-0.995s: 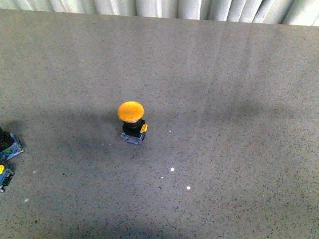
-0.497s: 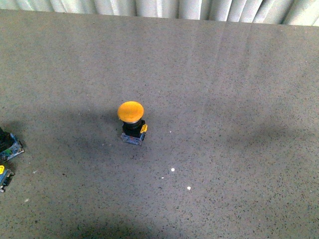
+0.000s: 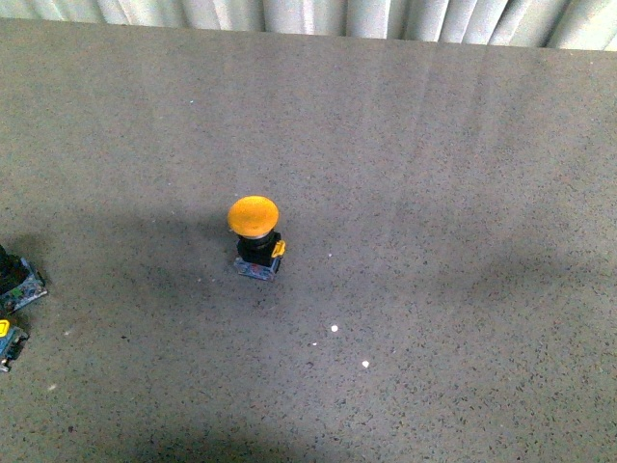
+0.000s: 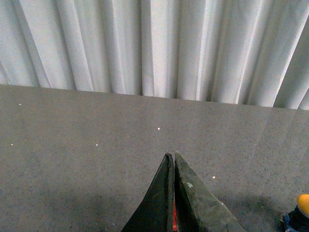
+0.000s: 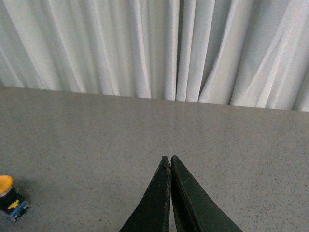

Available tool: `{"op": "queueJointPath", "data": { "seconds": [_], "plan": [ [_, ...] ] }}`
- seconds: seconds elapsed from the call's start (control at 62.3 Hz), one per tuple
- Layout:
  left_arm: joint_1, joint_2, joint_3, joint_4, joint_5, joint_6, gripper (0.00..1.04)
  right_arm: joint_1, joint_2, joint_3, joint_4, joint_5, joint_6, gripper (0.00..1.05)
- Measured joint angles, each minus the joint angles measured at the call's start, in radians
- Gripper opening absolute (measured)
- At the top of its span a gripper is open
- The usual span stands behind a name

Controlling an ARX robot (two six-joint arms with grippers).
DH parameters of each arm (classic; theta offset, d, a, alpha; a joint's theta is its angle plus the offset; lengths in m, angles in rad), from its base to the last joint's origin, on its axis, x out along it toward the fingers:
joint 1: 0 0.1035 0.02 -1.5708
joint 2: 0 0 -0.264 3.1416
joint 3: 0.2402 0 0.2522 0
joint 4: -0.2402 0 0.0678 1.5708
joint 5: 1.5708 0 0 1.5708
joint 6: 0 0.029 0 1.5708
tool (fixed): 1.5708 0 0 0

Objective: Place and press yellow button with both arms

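Note:
The yellow button (image 3: pixel 254 217) stands upright near the middle of the grey table, orange-yellow domed cap on top, black body, blue base and yellow side tab. It shows at the edge of the left wrist view (image 4: pixel 303 204) and of the right wrist view (image 5: pixel 6 185). Neither arm shows in the front view. My left gripper (image 4: pixel 171 155) is shut and empty above bare table, well apart from the button. My right gripper (image 5: pixel 169 158) is shut and empty, also apart from the button.
Two small blue-black parts lie at the table's left edge, one (image 3: pixel 19 282) above the other (image 3: pixel 8 340). White pleated curtain (image 3: pixel 318 14) hangs behind the table's far edge. Small white specks (image 3: pixel 335 329) dot the surface.
The button has not moved. The shadows on the table have shifted a little.

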Motion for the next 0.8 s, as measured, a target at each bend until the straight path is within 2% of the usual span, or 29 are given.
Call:
{"op": "queueJointPath", "data": {
  "seconds": [0.594, 0.69, 0.802],
  "plan": [
    [0.0, 0.0, 0.0, 0.0, 0.0, 0.0, 0.01, 0.0, -0.202, 0.0, -0.201, 0.0, 0.0, 0.01],
    [0.0, 0.0, 0.0, 0.0, 0.0, 0.0, 0.01, 0.0, -0.329, 0.0, -0.36, 0.001, 0.0, 0.01],
    [0.0, 0.0, 0.0, 0.0, 0.0, 0.0, 0.01, 0.0, -0.373, 0.0, -0.378, 0.001, 0.0, 0.01]
  ]
}}
